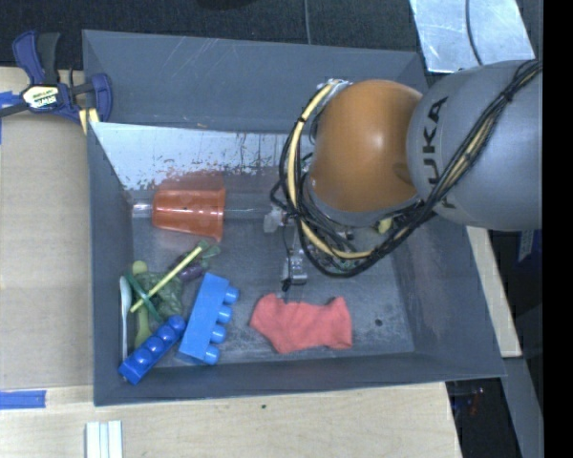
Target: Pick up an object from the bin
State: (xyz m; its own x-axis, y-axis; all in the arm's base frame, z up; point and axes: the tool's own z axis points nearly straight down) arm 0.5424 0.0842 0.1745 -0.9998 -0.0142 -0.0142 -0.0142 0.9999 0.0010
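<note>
The pincer [294, 277] hangs at the red cloth's [303, 324] 11 o'clock edge; open or closed, I cannot tell. Best shift toward 5 o'clock and pinch a fold.

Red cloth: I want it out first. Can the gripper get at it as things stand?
Probably yes. The gripper hangs just over the red cloth's left end, nothing lies on the cloth, and the blue block lies off to its left.

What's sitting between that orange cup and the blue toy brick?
In the camera view, the tip of a yellow-green stick pokes into the gap between the orange cup and the blue brick. A dark purple toy eggplant lies there too.
</note>
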